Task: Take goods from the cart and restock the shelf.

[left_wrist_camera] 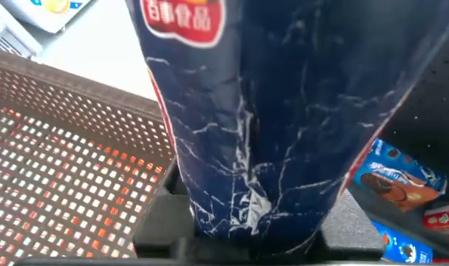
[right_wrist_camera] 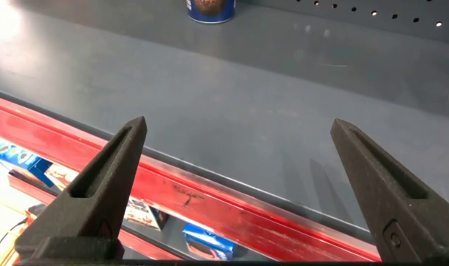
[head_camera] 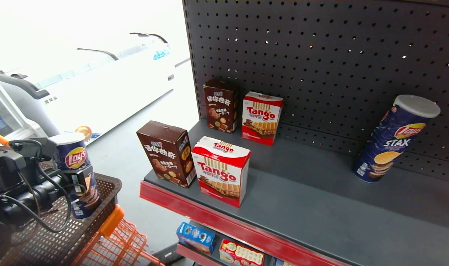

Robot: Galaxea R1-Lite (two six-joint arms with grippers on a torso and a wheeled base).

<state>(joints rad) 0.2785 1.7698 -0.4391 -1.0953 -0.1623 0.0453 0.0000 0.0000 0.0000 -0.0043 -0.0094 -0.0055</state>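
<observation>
**Chip can gripped at the cart, shelf waiting**

The blue chip can (head_camera: 74, 157) stands upright off the shelf's (head_camera: 320, 207) left end, over the brown mesh cart basket (head_camera: 106, 184). The left gripper (head_camera: 76, 176) is closed around its lower body. From the wrist, the can's wall (left_wrist_camera: 269, 148) is pressed close between the jaws. I can't tell whether its base has cleared the basket floor.

The right gripper (right_wrist_camera: 239, 125) hangs over the shelf's front lip, spread wide and holding nothing.

On the shelf, two wafer boxes (head_camera: 222, 173) (head_camera: 261, 117) and two brown cookie boxes (head_camera: 167, 153) (head_camera: 220, 106) crowd the left end. A matching can (head_camera: 392, 140) stands near the pegboard at the back right.

To my eye the pick is made and the carry comes next. That means lifting clear of the basket rim, passing over the boxes, and setting the can on the bare middle of the shelf.
</observation>
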